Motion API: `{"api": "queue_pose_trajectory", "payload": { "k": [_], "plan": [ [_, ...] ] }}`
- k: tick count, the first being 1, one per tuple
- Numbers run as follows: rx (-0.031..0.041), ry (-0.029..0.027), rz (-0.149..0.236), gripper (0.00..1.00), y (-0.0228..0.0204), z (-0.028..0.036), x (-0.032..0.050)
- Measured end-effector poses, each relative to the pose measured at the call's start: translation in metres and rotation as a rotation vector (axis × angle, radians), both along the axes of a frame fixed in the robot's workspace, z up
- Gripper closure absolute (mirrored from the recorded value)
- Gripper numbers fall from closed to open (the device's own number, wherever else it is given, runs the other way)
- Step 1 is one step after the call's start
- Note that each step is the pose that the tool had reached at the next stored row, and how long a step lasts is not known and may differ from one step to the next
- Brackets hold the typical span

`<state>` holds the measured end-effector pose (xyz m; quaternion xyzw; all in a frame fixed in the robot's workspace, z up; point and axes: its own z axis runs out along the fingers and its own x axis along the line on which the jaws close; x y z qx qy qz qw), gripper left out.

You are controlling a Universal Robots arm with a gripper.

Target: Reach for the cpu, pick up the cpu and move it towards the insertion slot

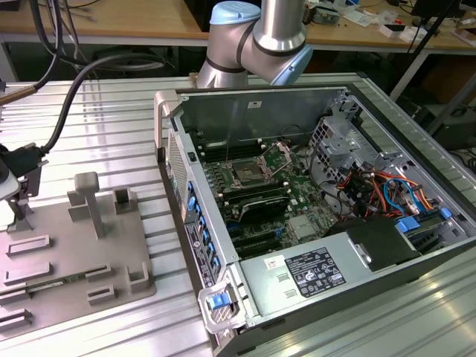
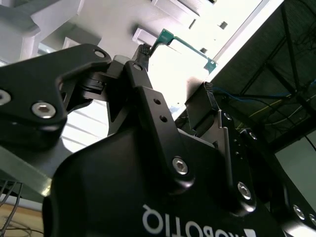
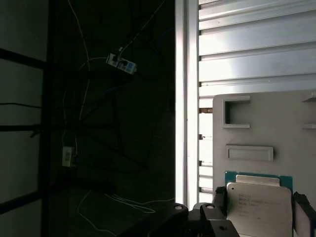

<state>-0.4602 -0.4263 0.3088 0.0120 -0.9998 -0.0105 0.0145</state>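
The cpu [image 3: 259, 212], a flat square chip with a silvery top and a green rim, sits between my gripper's [image 3: 260, 203] two black fingers [image 3: 220, 197]. The fingers lie against two opposite edges of the chip, so the gripper is shut on it. In the second wrist view the cpu's green edge [image 2: 186, 45] shows beyond the fingertips. In the exterior view the gripper [image 1: 21, 195] is at the far left, over the grey fixture plate [image 1: 71, 256]. The insertion slot [image 1: 245, 175], a dark socket with a metal frame, lies far to the exterior view's right, inside the open computer case.
The fixture plate [image 3: 256, 128] carries raised grey blocks [image 1: 88, 199] and pockets. The open case [image 1: 312, 186] has tall metal walls, a power supply [image 1: 312, 271], drive cages and cable bundles [image 1: 375, 190]. A thick black hose [image 1: 67, 111] runs to the wrist. The ribbed metal table ends beside the plate [image 3: 186, 98].
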Motion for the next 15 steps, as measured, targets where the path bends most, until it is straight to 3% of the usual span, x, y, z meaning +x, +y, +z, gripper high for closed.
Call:
{"api": "queue_pose_trajectory", "payload": {
  "k": [15],
  "plan": [
    [0.0, 0.0, 0.0, 0.45, 0.0, 0.0094, 0.0005]
  ]
}}
